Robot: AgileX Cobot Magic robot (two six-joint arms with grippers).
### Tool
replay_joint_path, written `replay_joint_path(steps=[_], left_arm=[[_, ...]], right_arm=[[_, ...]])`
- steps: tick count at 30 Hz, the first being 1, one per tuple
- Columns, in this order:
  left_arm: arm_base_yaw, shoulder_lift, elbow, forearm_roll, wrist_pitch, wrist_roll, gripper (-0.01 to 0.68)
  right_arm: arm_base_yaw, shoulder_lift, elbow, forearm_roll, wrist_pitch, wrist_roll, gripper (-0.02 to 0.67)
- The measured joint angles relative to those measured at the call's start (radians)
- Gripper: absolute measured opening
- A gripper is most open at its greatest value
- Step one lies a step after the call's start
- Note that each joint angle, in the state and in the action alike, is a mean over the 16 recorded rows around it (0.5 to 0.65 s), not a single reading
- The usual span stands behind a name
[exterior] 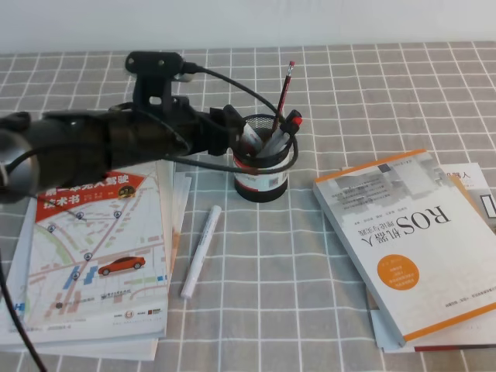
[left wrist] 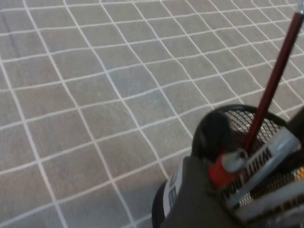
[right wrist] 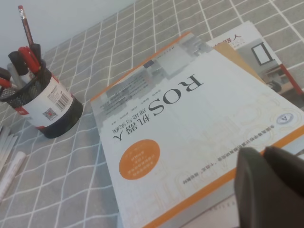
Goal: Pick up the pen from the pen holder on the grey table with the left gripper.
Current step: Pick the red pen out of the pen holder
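The black mesh pen holder (exterior: 266,167) stands on the grey table (exterior: 310,256) near the middle. Out of it stick a thin red-and-black pencil (exterior: 285,91), a white marker and the red pen (exterior: 294,120). My left gripper (exterior: 242,133) reaches in from the left to the holder's rim and is open. In the left wrist view one dark finger (left wrist: 194,199) lies against the holder (left wrist: 166,199), beside the pen's red-and-grey end (left wrist: 227,166). The right wrist view shows the holder (right wrist: 47,107) and pen (right wrist: 29,58) far left. My right gripper (right wrist: 266,183) hangs shut over a book.
A white marker (exterior: 201,249) lies on the cloth in front of the holder. A stack of map books (exterior: 93,256) sits at the left under my arm. A white-and-orange ROS book (exterior: 411,232) lies on more books at the right.
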Motion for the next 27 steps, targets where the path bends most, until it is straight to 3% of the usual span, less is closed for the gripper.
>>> replay_joint_path(steps=[15,22,27], left_arm=[[0.000,0.031,-0.064,-0.002,0.026,0.004,0.070],[0.000,-0.076,-0.065,0.020,0.023,0.016,0.046],[0.000,-0.199,-0.069,0.125,0.024,-0.051,0.046]], right_arm=[[0.000,0.000,0.000,0.000,0.000,0.000,-0.013],[0.000,0.000,0.000,0.000,0.000,0.000,-0.013],[0.000,0.000,0.000,0.000,0.000,0.000,-0.013]])
